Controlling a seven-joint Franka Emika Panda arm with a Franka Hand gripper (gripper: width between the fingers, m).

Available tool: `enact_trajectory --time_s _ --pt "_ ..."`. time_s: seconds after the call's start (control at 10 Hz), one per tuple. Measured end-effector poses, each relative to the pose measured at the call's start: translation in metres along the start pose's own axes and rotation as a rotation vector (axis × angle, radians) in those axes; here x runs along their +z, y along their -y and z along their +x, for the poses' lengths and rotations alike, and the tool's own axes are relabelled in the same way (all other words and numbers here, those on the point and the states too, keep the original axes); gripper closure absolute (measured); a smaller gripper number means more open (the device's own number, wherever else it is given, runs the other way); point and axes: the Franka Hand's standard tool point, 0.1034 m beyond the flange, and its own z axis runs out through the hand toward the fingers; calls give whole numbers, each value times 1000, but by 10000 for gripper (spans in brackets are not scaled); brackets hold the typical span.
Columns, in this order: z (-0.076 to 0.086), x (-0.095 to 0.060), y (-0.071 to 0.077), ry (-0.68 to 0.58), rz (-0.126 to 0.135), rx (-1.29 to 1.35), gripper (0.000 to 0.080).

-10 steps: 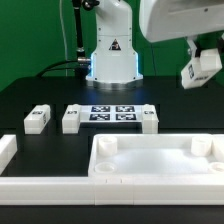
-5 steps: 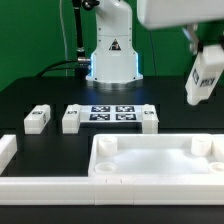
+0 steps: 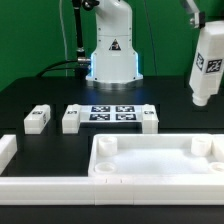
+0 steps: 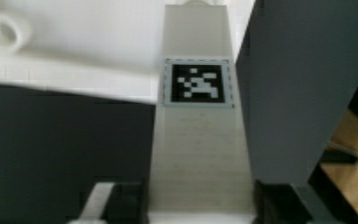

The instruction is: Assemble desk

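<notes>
A white desk leg (image 3: 207, 65) with a black-and-white tag hangs upright above the table at the exterior view's right, over the far right corner of the white tabletop (image 3: 160, 172). In the wrist view my gripper (image 4: 202, 208) is shut on this leg (image 4: 197, 130), one dark finger on each side, and the tag faces the camera. A corner socket of the tabletop (image 4: 2, 35) shows beyond it. Three more legs lie on the black table: one (image 3: 37, 119) at the left, one (image 3: 71, 119) beside it, one (image 3: 148, 120) right of the marker board.
The marker board (image 3: 112, 112) lies in front of the robot base (image 3: 110, 55). Long white border bars (image 3: 45, 185) run along the front and left, with one end (image 3: 6, 150) standing up at the far left.
The held leg has swung from a tilt to upright as my gripper rose a little. The white gripper body has left the exterior view's top.
</notes>
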Motion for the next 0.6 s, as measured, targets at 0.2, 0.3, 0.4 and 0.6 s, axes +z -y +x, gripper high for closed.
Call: enact_trajectory --time_s 0.2,0.3,0.4,0.6 --pt "12 12 -6 -190 -29 -34 517" --pt "21 11 0 -261 -33 -43 517" --pt "21 11 -4 -340 -48 -52 517" --pt "15 17 -2 -337 -45 -48 515"
